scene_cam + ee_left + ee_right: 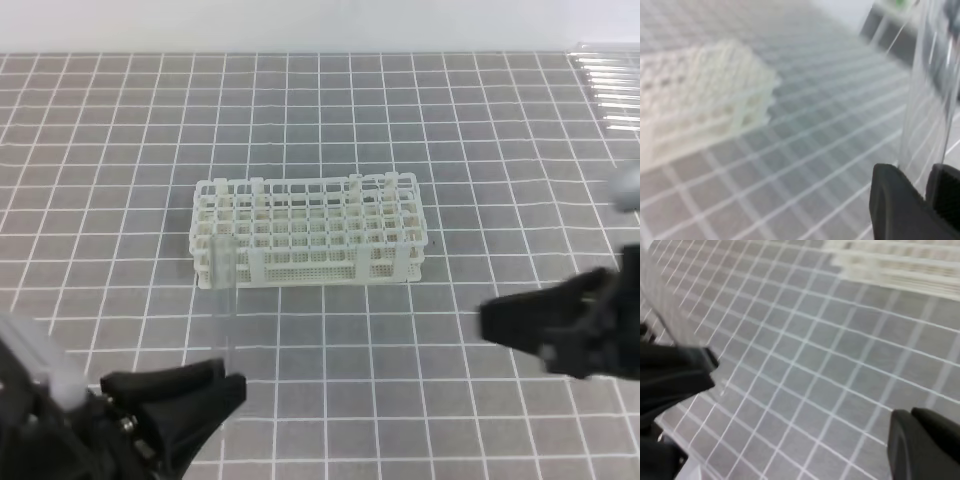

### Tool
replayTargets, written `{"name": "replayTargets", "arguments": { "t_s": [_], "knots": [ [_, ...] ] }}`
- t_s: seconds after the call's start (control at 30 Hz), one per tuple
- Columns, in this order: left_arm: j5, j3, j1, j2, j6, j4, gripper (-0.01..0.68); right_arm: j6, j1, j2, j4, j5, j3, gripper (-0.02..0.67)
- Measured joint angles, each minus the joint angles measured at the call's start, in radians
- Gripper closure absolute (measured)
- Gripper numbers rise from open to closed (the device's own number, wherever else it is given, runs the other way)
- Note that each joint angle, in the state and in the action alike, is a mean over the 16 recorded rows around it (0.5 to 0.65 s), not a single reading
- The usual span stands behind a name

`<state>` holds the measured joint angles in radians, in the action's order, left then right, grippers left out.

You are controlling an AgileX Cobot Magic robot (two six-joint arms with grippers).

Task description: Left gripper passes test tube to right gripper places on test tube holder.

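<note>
Between the left end effector jaws, upright test tube gripped, right end effector closed, well apart.

Work surface: grey mat ruled with a white square grid, filling the bench from front to back. White test tube holder stands on it just past centre, long side running 9 to 3 o'clock. Clear tubes, packed side by side, lie at about 2 o'clock by the far right edge.
</note>
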<state>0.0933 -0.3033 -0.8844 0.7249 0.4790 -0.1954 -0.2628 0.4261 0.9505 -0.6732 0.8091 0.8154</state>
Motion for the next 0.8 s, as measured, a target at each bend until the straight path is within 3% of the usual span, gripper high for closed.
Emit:
{"name": "replayTargets", "arguments": {
  "t_s": [0.27,0.43,0.6,0.8],
  "knots": [
    [0.105,0.002,0.003,0.025,0.0,0.024,0.669,0.187,0.338,0.11,0.301,-0.192,0.101,0.65],
    [0.171,0.002,0.014,0.07,-0.018,0.031,0.668,0.299,0.501,0.12,0.514,-0.394,0.086,0.65],
    [0.251,0.002,0.026,0.127,-0.046,0.039,0.666,0.358,0.593,0.103,0.644,-0.641,0.017,0.65],
    [0.331,0.002,0.037,0.182,-0.092,0.049,0.665,0.346,0.629,0.09,0.677,-0.856,-0.064,0.65]
  ]
}}
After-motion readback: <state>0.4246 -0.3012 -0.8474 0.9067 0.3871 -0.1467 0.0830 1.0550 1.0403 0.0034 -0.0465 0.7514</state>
